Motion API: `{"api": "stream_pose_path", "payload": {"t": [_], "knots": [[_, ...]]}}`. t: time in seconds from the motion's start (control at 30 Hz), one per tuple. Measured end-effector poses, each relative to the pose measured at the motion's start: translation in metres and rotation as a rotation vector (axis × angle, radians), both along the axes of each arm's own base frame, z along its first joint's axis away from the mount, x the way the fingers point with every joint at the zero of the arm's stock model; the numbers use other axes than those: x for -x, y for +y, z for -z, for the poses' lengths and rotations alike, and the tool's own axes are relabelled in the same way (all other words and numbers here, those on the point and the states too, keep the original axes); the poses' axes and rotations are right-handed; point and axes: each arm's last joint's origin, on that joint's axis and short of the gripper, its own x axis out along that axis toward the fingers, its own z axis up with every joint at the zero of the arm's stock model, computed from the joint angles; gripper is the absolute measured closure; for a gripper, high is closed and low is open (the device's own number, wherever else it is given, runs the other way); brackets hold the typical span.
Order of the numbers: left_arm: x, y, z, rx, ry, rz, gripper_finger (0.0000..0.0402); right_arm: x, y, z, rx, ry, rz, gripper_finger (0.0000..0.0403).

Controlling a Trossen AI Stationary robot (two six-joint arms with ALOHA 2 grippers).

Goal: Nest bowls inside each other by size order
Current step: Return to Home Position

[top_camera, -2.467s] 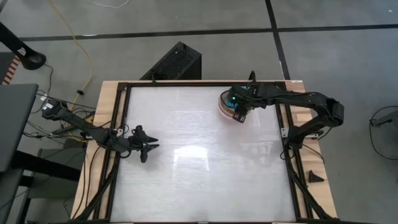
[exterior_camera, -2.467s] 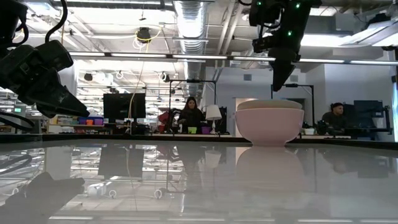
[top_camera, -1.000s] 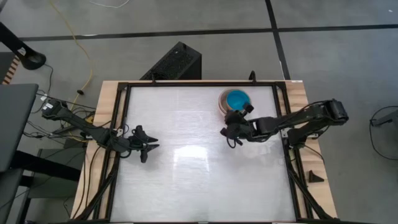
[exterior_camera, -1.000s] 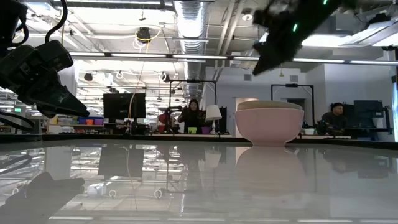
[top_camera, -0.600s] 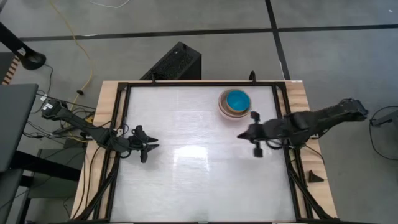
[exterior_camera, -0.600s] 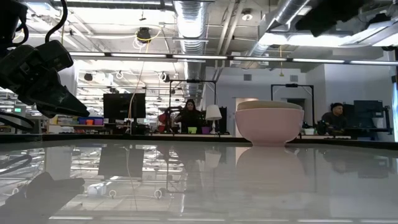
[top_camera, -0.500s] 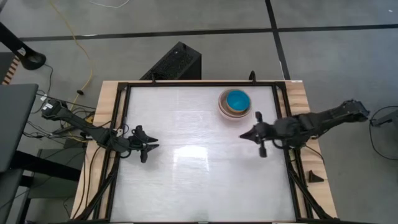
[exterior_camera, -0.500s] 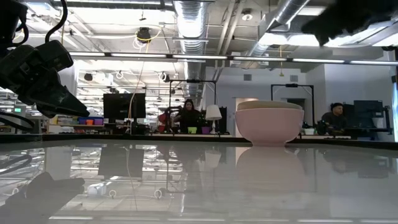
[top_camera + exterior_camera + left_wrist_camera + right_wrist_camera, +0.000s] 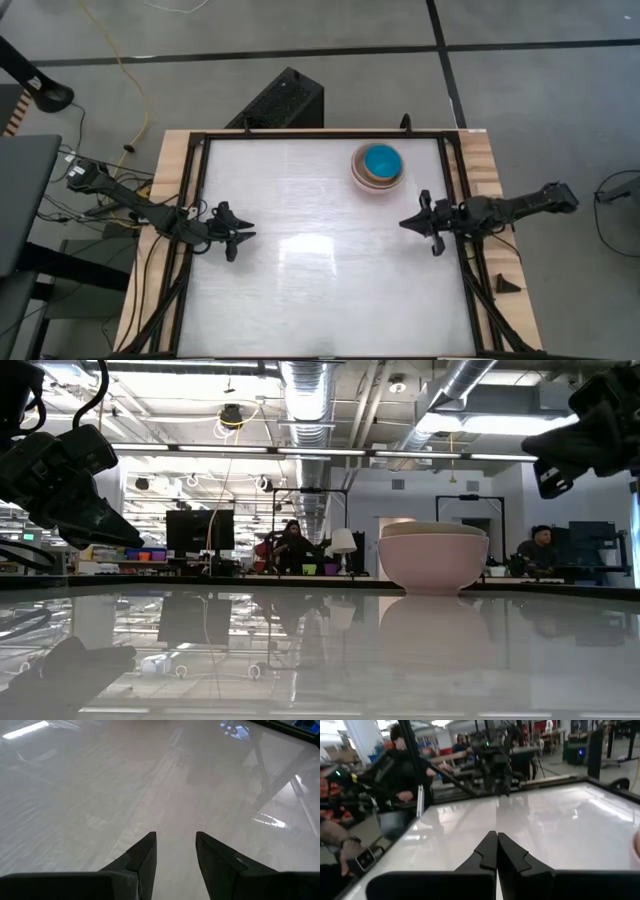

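Observation:
The bowls stand nested in one stack (image 9: 377, 166) at the table's far right, resting on the outer bowl's base. The teal-cyan bowl (image 9: 380, 160) sits innermost, and the pale pink-white bowl (image 9: 433, 562) is outermost, with a grey-beige rim (image 9: 433, 528) showing above it. My right gripper (image 9: 404, 223) is shut and empty. It hangs over the table near the right edge, nearer than the stack, pointing toward the table's left. My left gripper (image 9: 248, 232) is open and empty above the table's left part; its own wrist view (image 9: 176, 845) shows the gap.
A black frame (image 9: 190, 190) runs around the white tabletop. The wide middle of the table (image 9: 320, 270) lies between the two grippers. People (image 9: 400, 775) are in the room beyond the table. My left arm (image 9: 492, 765) shows far off in the right wrist view.
My right gripper has drawn away from beside the bowl stack toward the table's right edge and a little toward the near edge, and it has turned level, pointing left. The bowl stack has stayed where it was.

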Motion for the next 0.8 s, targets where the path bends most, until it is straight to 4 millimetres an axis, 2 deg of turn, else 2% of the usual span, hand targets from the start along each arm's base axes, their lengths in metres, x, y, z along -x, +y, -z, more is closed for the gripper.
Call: {"api": "stream_pose_path", "payload": {"t": [0.33,0.8], "knots": [[0.0001,0.0001,0.0002,-0.001,0.002,0.0,0.0276,0.0002,-0.0003,0.0049,0.027,0.048,0.008,0.0355],[0.0,0.0,0.0001,0.0,0.001,0.0,0.0276,0.0,-0.0003,0.0065,0.03,0.062,0.007,0.0351]]}}
